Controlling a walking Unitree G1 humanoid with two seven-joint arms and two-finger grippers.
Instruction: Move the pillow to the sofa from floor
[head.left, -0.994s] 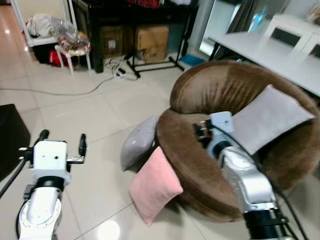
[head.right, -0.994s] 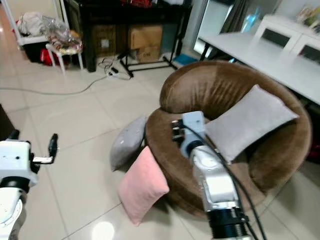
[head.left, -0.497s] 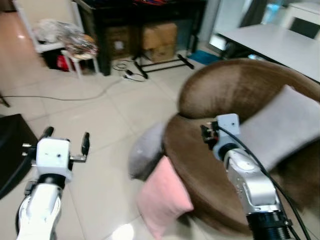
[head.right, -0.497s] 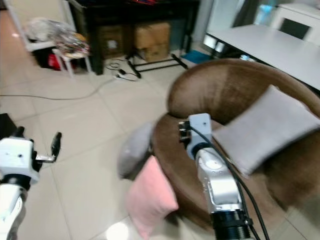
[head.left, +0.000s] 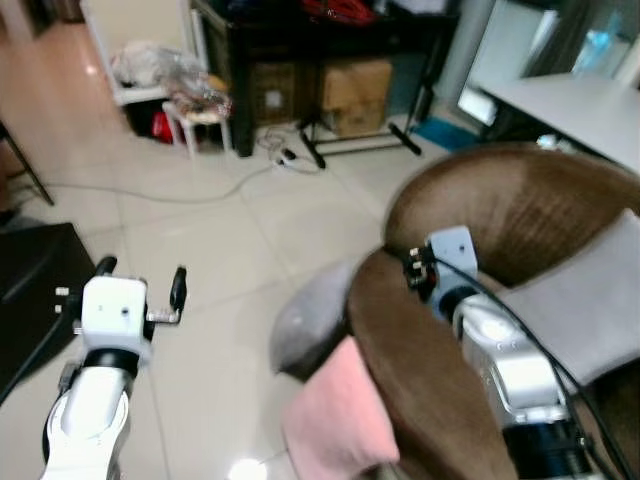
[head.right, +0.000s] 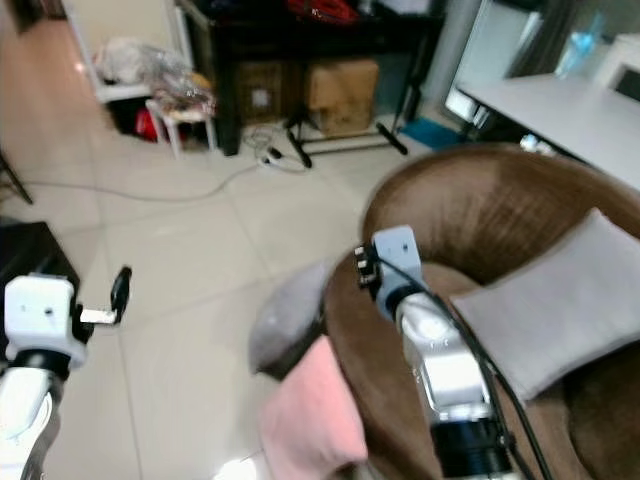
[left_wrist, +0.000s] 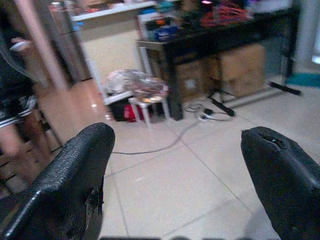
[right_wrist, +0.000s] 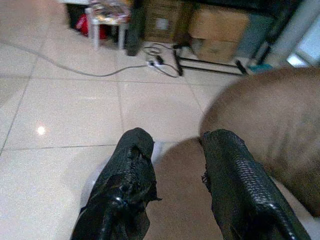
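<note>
one pink pillow upright on edge against sofa.

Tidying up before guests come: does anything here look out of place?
Yes. Two pillows sit on the floor, leaning against the brown sofa: a grey pillow and a pink pillow in front of it. A third, a light grey pillow, lies on the seat. A white cable trails across the tiles.

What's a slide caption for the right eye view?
Right hand above the brown sofa edge; grey pillow and pink pillow lean against it.
</note>
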